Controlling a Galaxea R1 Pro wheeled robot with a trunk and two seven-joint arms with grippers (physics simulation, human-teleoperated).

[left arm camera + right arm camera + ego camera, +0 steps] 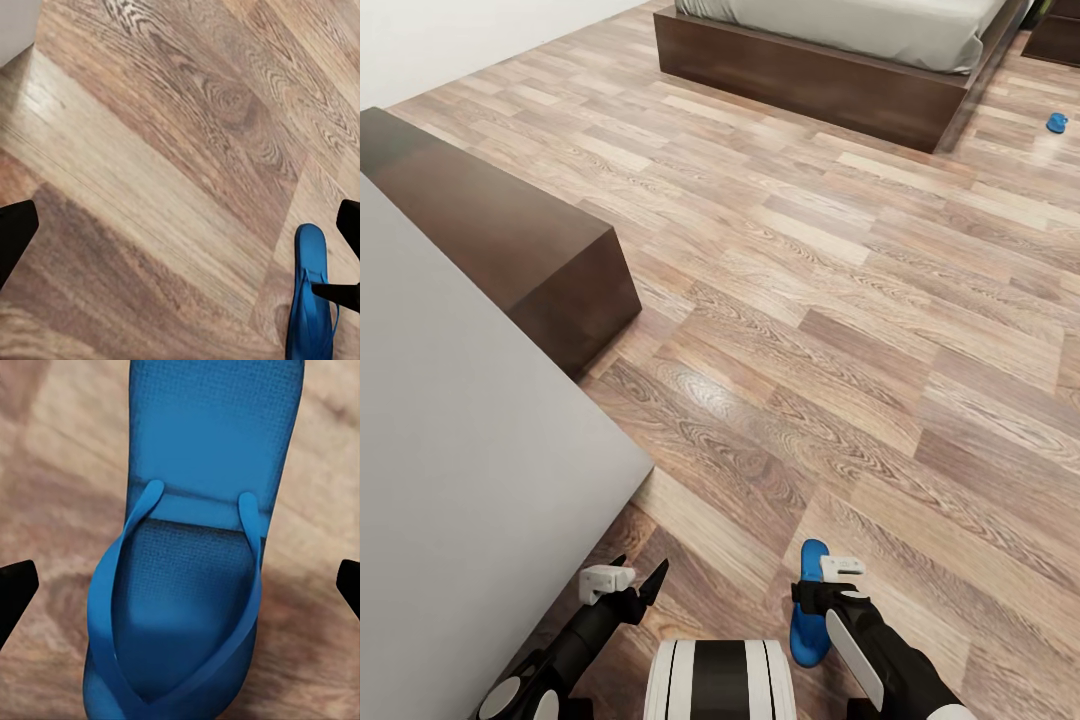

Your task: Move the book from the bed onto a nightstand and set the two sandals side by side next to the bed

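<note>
One bright blue sandal (pixel 809 612) lies flat on the wood floor right in front of me. My right gripper (pixel 818 598) hovers over it, open. In the right wrist view its fingertips (pixel 15 592) stand wide on either side of the sandal (pixel 187 547), apart from it. The left gripper (pixel 638 582) is open over bare floor, and its wrist view catches the same sandal (pixel 311 300) off to one side. A second sandal (pixel 1057 122) lies far off beside the bed (pixel 810 85), which has a dark frame and grey mattress. The book is out of view. What looks like the nightstand (pixel 1060 40) shows at the far corner.
A long low dark dresser (pixel 510 240) stands on my left, and a pale grey flat surface (pixel 460 450) sits close against my left side. Open wood-plank floor (pixel 840 330) stretches from here to the bed.
</note>
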